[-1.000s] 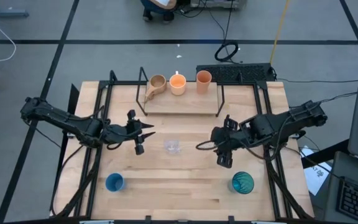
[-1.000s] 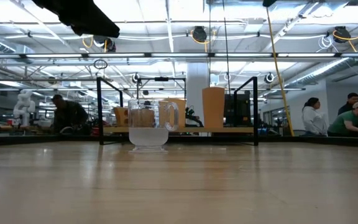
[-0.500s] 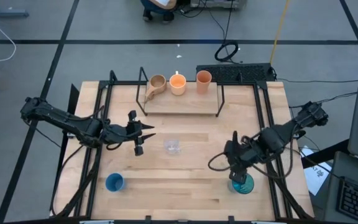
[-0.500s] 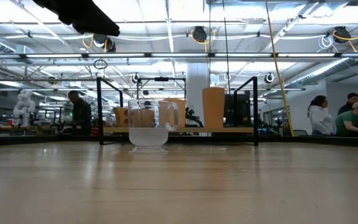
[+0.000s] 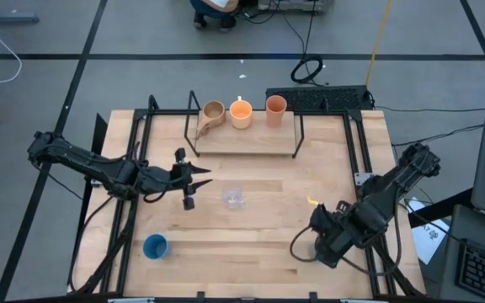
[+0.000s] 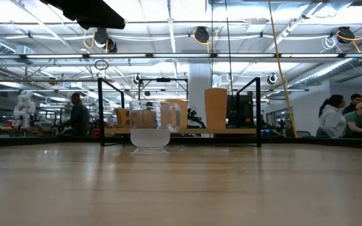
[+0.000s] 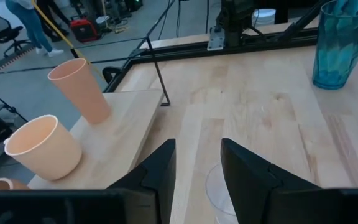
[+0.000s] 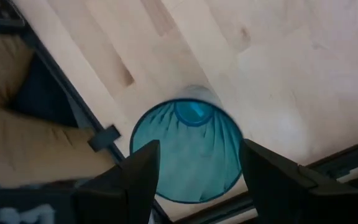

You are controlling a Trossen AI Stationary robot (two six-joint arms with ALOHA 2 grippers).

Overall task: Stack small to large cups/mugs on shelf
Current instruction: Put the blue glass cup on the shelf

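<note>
Wooden tabletop (image 5: 268, 210): right gripper (image 8: 194, 168) over teal ribbed tumbler (image 8: 188, 149), fingers apart, still above rim, not gripping. Left gripper (image 5: 200, 179) parted, empty, beside tiny clear cup (image 5: 233, 199). Shelf (image 5: 247, 139) carrying tan mug (image 5: 212, 114), two orange cups (image 5: 241, 113). No legible writing.

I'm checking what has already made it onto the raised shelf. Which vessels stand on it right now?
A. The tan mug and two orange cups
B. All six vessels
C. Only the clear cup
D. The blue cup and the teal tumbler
A: the high view shows the tan mug and two orange cups in a row on the shelf, while the clear cup and the blue cup sit on the tabletop.
</note>
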